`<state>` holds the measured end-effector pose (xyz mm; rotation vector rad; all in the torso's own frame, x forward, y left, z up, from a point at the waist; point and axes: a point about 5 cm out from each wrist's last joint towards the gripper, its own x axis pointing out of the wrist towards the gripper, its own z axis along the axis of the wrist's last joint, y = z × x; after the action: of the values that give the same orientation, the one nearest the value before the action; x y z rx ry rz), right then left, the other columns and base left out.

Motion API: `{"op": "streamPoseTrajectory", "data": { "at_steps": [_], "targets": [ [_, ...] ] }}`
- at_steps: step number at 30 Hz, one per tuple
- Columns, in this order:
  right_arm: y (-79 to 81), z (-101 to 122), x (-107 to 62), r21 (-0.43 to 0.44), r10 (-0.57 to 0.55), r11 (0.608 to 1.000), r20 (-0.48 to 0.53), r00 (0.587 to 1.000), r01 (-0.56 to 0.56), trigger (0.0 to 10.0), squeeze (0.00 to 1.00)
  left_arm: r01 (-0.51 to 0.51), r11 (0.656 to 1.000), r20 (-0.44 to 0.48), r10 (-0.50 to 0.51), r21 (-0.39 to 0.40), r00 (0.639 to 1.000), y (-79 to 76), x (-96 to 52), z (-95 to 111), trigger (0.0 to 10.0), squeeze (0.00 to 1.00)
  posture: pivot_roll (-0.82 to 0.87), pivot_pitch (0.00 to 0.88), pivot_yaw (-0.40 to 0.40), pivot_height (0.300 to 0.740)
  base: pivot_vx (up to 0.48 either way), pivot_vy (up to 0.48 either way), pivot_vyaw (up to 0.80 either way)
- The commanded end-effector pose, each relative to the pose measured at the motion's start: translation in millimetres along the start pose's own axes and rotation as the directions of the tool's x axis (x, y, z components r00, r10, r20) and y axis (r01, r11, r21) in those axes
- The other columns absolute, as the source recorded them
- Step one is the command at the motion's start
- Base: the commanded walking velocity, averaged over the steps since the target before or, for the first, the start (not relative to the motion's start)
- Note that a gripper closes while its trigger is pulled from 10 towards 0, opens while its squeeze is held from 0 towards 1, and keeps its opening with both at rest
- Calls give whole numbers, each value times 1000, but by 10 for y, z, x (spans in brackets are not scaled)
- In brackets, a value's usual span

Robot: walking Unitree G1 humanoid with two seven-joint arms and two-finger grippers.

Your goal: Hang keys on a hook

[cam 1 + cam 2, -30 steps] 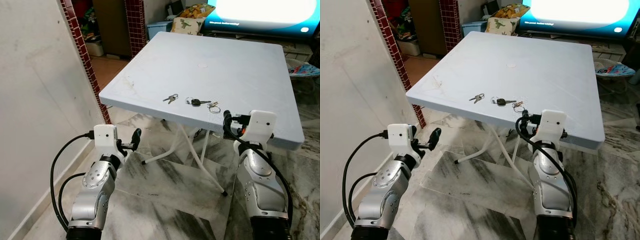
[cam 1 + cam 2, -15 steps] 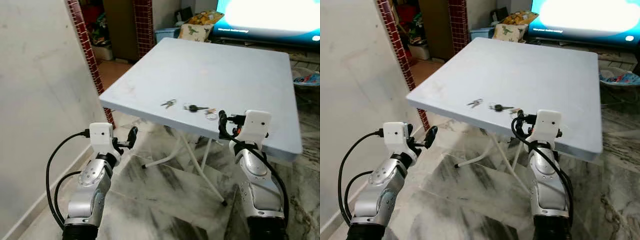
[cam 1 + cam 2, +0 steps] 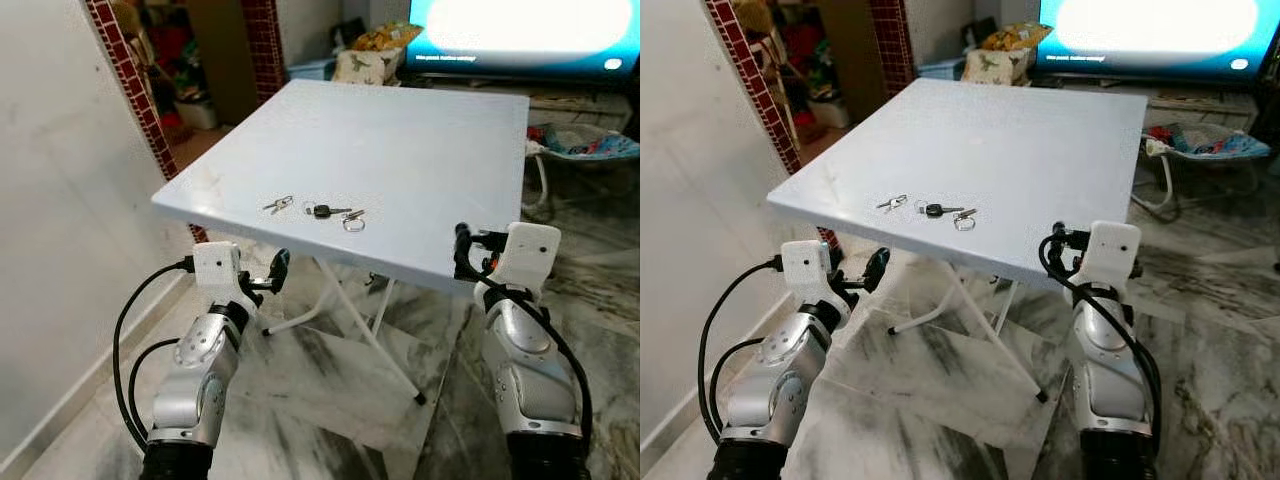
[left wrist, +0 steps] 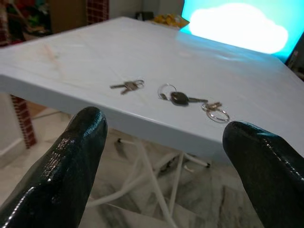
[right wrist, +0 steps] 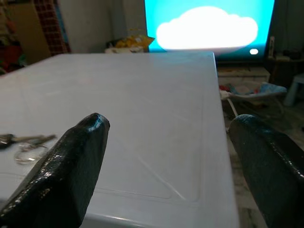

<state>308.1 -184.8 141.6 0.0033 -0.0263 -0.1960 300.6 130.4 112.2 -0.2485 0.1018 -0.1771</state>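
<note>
Three key bunches lie in a row near the front edge of the white folding table (image 3: 400,130): a pair of small silver keys (image 3: 279,204), a black-headed key on a ring (image 3: 325,211) and a loose ring with a small key (image 3: 353,221). My left gripper (image 3: 277,270) hangs open above the table's height, in front of the keys, holding nothing. My right gripper (image 3: 462,250) stands open at the table's near right corner, well to the right of the keys. Along the left wrist's fingers (image 4: 76,156) the black-headed key (image 4: 179,98) lies just beyond the edge.
A white wall (image 3: 60,200) and a red brick pillar (image 3: 125,80) stand at my left. A lit TV screen (image 3: 520,30) glows behind the table, with a baby bouncer (image 3: 580,140) at the right. The table's folding legs (image 3: 340,300) stand on a marble floor.
The whole picture has shifted: the table and keys now sit further left. My right gripper, formerly near the ring, is now by the table's right corner. The keys lie as before.
</note>
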Motion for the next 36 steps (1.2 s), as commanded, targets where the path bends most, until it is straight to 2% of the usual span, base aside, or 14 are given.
{"op": "streamPoseTrajectory", "data": {
  "at_steps": [1,18,33,36],
  "targets": [
    [58,36,10,9,17,1000,12,1000,-17,10000,0,-20,1000,3,20,1,1000,64,5,35,10000,0,-55,0,91,740,0,0,0],
    [80,54,5,16,18,1000,25,1000,-18,10000,0,-16,1000,-7,16,14,1000,76,48,53,10000,0,-62,0,108,740,0,0,0],
    [55,47,-5,19,-4,1000,28,1000,4,10000,0,4,1000,-16,-3,19,1000,48,65,58,10000,0,-62,0,123,740,0,457,0],
    [43,47,-5,17,-9,1000,28,1000,8,10000,0,-1,999,-15,2,46,1000,49,64,70,10000,0,-62,0,124,740,0,480,0]
  ]
}}
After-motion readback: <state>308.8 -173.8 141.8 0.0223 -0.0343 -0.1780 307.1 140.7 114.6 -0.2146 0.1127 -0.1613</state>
